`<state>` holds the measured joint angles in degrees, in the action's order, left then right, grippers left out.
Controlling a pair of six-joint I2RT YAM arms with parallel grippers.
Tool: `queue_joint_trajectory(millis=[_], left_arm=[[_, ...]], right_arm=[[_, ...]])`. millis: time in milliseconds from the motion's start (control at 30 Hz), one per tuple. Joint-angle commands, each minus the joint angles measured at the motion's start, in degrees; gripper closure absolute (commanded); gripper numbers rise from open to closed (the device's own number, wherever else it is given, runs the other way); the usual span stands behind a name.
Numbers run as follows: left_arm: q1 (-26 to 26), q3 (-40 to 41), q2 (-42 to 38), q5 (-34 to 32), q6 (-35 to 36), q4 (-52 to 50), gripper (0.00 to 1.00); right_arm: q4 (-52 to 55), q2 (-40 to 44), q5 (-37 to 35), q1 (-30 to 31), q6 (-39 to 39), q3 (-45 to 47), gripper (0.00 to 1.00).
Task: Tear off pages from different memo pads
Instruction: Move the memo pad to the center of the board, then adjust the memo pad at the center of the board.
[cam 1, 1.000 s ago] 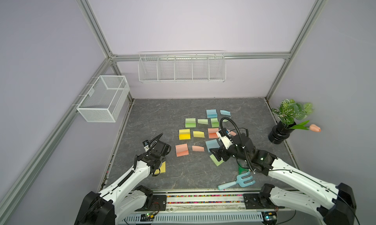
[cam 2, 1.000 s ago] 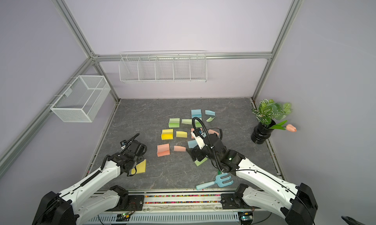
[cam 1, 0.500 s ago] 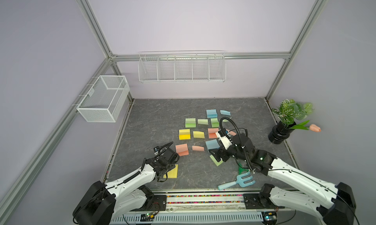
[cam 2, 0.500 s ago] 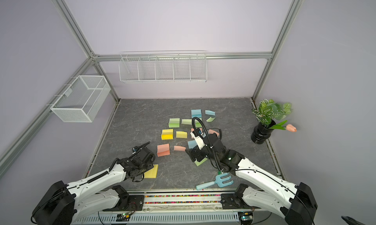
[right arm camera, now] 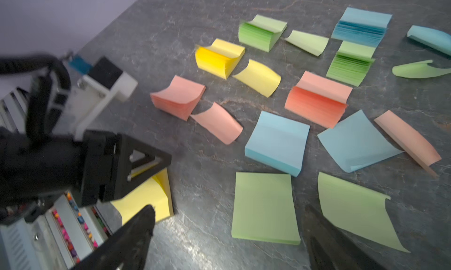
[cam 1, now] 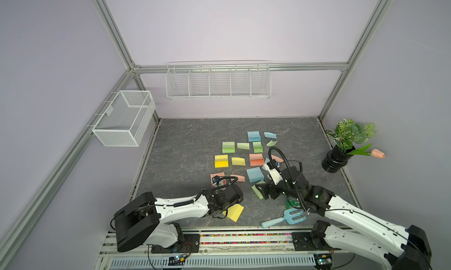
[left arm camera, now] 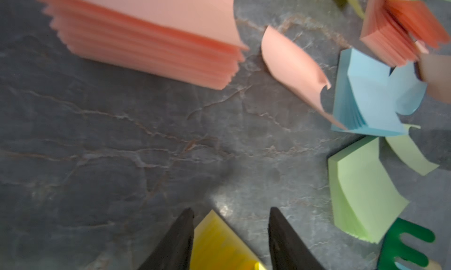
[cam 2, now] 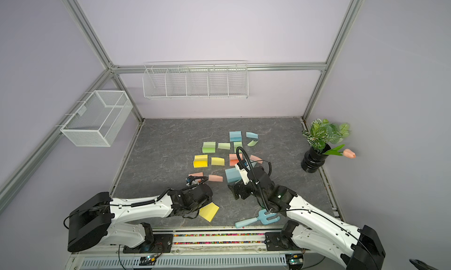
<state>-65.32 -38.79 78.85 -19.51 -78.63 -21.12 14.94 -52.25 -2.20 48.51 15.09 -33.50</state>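
Several memo pads lie mid-table in both top views, among them a yellow one (cam 1: 221, 161) and a blue one (cam 1: 255, 174). Loose curled pages lie beside them, such as a salmon page (cam 1: 238, 178) and a green page (right arm camera: 353, 212). My left gripper (left arm camera: 231, 215) is low near the front edge, half open around a yellow memo pad (cam 1: 234, 212) whose corner pokes out between the fingers (left arm camera: 181, 234). My right gripper (right arm camera: 229, 215) hangs open and wide just over a light green memo pad (right arm camera: 264, 207), touching nothing. The left wrist partly hides a salmon pad (cam 1: 217, 177).
A light blue toy fork (cam 1: 284, 218) lies at the front right, and a dark green one (left arm camera: 405, 244) sits under the right arm. A black vase with a plant (cam 1: 335, 161) stands at the right edge. Wire baskets (cam 1: 124, 118) (cam 1: 218, 82) hang on the walls.
My left arm has swung rightward along the front, carrying the yellow pad from the front left toward the middle. The right gripper stayed over the green pad and spread a little wider.
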Motion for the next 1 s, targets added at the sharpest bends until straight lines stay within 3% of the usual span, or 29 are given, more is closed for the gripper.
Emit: queue_joint_trajectory(millis=[0,167,267,467,667,833,967], left_arm=[[0.5,-4.3,-1.3,-7.7,2.1,-11.3,0.48],[6.2,-0.7,-11.5,-8.4,7.2,-12.3,0.47],[6.6,2.0,-19.5,-13.1,8.7,-13.2,0.48],[7.0,2.8,-31.0,-19.1,11.9,-20.2,0.48],[7.0,2.7,-35.4,-22.5,14.5,-24.5,0.48],[7.0,4.6,-38.7,-22.1,15.5,-23.0,0.48],[7.0,6.2,-39.2,-22.1,16.1,-22.2,0.48]], right_arm=[[1.1,0.8,7.3,1.4,2.3,3.7,0.07],[-4.2,-1.1,1.4,11.6,8.2,8.4,0.19],[-7.0,-6.5,1.4,14.6,9.4,8.0,0.32],[-8.6,-19.5,-0.5,18.3,8.8,3.4,0.42],[-8.7,-30.7,-2.7,21.0,9.3,-0.9,0.59],[-7.9,-35.3,-8.2,21.0,10.1,-3.0,0.64],[-8.1,-39.2,-8.5,20.4,9.2,-6.4,0.66]])
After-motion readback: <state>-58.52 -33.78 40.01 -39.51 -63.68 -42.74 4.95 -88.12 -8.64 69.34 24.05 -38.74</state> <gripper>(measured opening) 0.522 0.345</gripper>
